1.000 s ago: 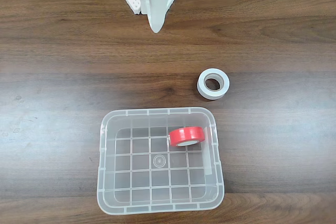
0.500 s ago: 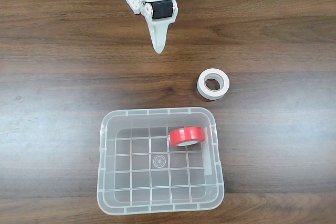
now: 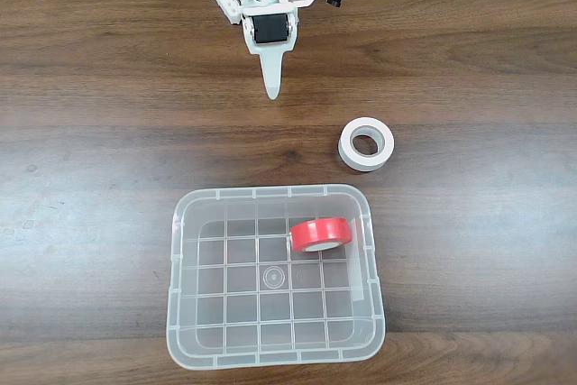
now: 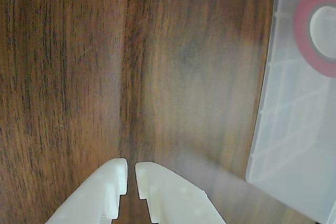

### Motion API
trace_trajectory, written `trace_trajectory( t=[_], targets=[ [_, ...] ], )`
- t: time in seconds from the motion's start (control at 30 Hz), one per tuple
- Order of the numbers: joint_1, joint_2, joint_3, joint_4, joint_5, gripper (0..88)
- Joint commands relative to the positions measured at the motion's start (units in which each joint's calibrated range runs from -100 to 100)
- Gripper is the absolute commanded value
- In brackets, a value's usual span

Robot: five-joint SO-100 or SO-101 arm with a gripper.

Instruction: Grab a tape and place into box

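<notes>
near the far edge of the desk [image 3: 108, 87] in the fixed view, a little left of its middle, the gripper [image 3: 271, 89] points down toward the near edge, its white fingers drawn together into one narrow tip with nothing between them. the wrist view shows the gripper [image 4: 131, 170] at the bottom edge of the picture, jaws almost closed with just a thin slit left, holding nothing, over bare wood. toward the near edge of the desk, about mid-width, sits the box [image 3: 180, 250], clear plastic with a grid bottom. the tape [image 3: 320, 233], bright red, lies inside it at the far right part of the floor, close to the right wall. in the wrist view the box [image 4: 283, 145] and the tape [image 4: 307, 51] appear at the right edge. right of the gripper, between it and the box's far right corner, a white tape roll [image 3: 366, 144] lies flat on the desk, outside the box.
</notes>
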Motion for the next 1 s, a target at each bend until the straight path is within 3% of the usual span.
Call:
trace_trajectory(
  t=[0.0, 0.97],
  targets=[
    [1.5, -0.9, -1.1, 1.3, -0.4, 1.0],
    [1.5, -0.9, -1.2, 1.3, 0.5, 1.2]
  ],
)
